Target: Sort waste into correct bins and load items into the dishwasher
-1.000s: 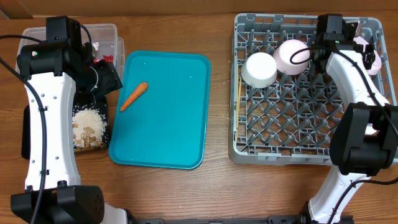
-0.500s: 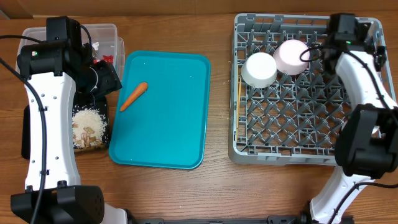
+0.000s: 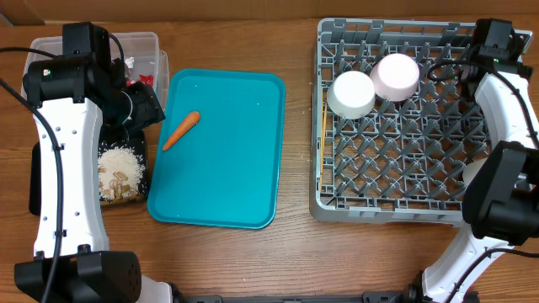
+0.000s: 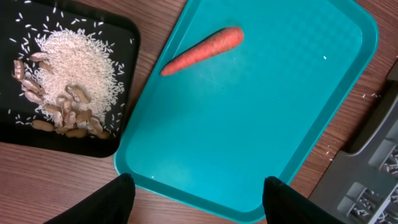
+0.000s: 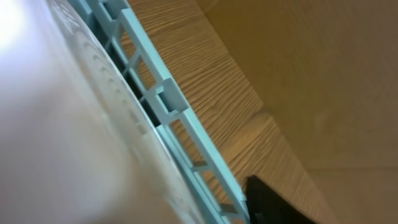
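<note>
The small orange carrot (image 3: 181,130) (image 4: 202,50) lies on the teal tray (image 3: 227,194). White rice (image 4: 78,59) and beige nut bits (image 4: 68,118) fill the black tray (image 3: 124,172). The clear tub (image 3: 139,50) holds a red wrapper (image 3: 147,78). My left gripper (image 4: 196,199) hangs open and empty by the teal tray's left edge. A white bowl and a pink bowl sit upside down in the grey dish rack (image 3: 404,168), with chopsticks (image 3: 323,135) along its left wall. My right arm (image 3: 497,76) is at the rack's back right corner. Its wrist view shows one black finger (image 5: 267,205), the rack wall (image 5: 168,106) and a blurred white ridged surface (image 5: 62,143) very close.
A cardboard wall (image 5: 323,74) stands just behind the rack. The teal tray lies between the bins and the rack. A pale rounded shape (image 3: 472,172) shows at the rack's right side, partly behind my right arm.
My right arm has shifted a little further right at the rack's back right corner. The pale item seen beside it a second ago no longer shows there. The left arm has not moved.
</note>
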{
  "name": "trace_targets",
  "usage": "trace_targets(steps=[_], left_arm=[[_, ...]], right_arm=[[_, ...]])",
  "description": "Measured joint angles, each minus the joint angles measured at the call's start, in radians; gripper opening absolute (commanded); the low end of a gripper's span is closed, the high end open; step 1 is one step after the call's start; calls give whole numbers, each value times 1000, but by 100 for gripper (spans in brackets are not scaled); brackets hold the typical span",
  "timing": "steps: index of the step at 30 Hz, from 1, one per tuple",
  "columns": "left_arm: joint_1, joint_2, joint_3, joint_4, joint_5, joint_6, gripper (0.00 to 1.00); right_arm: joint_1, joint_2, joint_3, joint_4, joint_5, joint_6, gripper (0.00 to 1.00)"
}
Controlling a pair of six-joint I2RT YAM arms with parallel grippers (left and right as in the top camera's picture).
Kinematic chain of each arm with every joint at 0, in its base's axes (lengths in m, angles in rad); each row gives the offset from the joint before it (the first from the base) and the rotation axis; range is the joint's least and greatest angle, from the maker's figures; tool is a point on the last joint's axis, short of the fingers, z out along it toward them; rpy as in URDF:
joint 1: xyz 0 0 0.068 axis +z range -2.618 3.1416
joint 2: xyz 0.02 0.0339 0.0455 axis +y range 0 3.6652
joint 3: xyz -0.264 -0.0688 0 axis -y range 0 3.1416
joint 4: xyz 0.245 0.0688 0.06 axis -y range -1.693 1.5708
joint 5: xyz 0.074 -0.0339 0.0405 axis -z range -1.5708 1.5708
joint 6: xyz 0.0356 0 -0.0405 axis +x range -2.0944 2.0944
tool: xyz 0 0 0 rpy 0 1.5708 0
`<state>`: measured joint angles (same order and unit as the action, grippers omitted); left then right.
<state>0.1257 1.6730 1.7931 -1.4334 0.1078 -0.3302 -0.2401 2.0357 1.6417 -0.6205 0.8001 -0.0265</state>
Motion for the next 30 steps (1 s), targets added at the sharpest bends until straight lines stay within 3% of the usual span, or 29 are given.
trace_targets(steps=[11,30], left_arm=[[0,0,0,-2,-1,0,68],[0,0,0,-11,-1,0,68]], right_arm=[[-14,-45,1,-69,-81,8,4],[-19,-259,1,-137,-330,-7,4]])
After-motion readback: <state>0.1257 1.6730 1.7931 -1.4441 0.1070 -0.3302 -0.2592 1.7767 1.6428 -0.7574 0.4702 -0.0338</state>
